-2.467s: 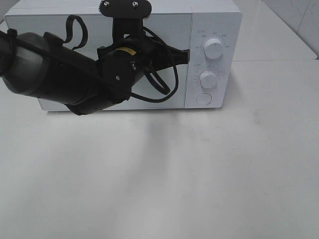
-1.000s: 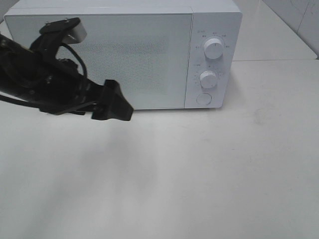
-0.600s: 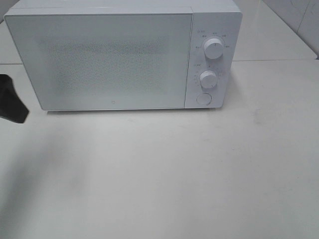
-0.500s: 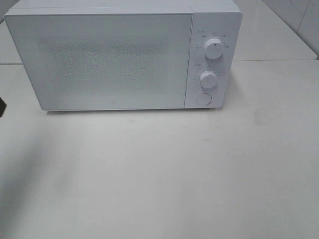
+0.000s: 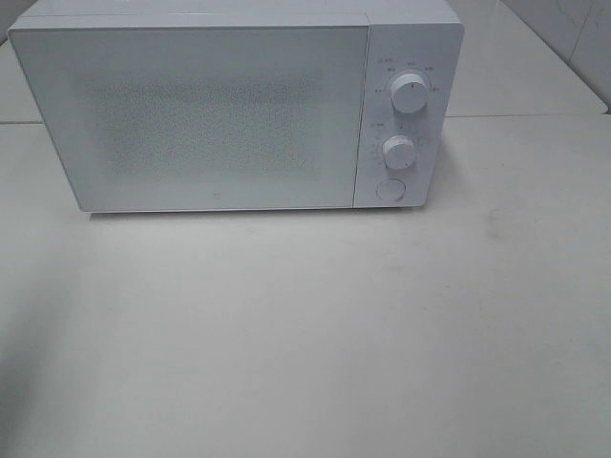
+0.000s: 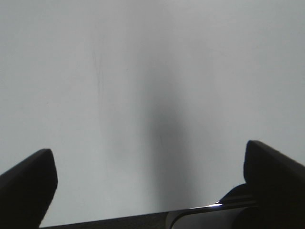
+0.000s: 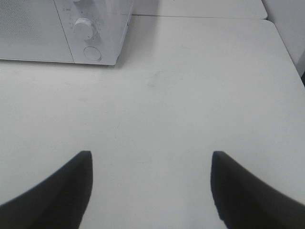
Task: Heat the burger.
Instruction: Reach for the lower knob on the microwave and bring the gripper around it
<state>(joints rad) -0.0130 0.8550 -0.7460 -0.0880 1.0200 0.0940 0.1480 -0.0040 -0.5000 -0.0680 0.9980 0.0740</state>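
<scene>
Resting on a pale, faintly scuffed table [image 5: 315,343]: a closed white microwave [image 5: 220,114].

Left hand [image 6: 151,183] spread wide, dark fingertips [image 6: 28,183] over plain white surface [image 6: 143,71], soft grey shadow [image 6: 164,143] between

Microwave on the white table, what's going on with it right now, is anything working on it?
Nothing is touching the microwave; its door is shut and it sits toward the far side of the table. The left end effector and the right end effector both hang open and empty over the tabletop, out of the high camera's view. No burger shows in any view.
</scene>
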